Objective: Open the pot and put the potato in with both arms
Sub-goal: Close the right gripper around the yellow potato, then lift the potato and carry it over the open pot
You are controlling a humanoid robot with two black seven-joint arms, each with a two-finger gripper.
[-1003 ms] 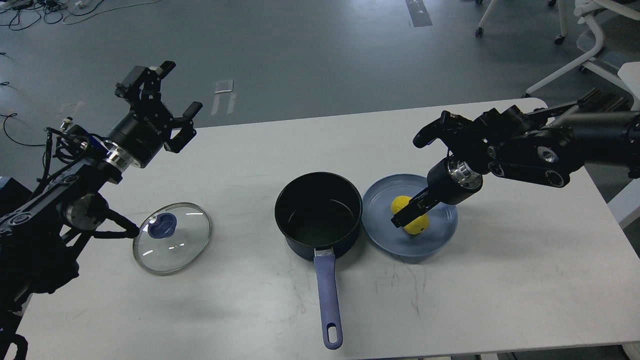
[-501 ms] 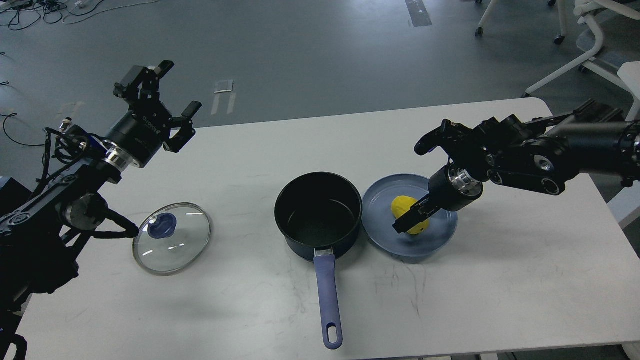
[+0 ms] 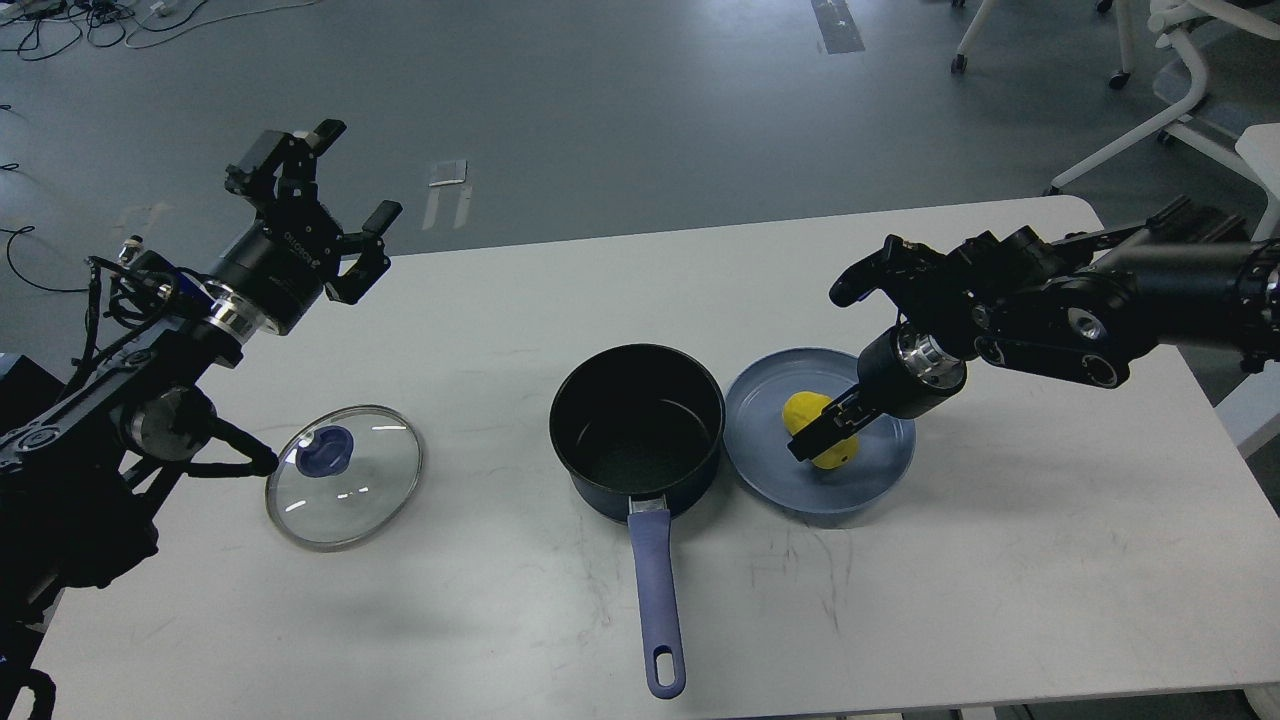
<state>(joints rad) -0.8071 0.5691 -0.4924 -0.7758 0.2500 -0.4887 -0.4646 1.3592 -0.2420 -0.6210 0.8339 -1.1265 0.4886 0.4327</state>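
White table (image 3: pixel 1000 560): right jaws (image 3: pixel 822 437) (closed) grip potato (image 3: pixel 815 425).

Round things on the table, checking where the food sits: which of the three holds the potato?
The blue plate, right of the pot, holds the yellow potato. The pot is empty; the glass lid lies bare at left.

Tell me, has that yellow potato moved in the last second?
No. The potato sits at the same spot on the blue plate, right of the pot. The right gripper around it only shifted slightly.
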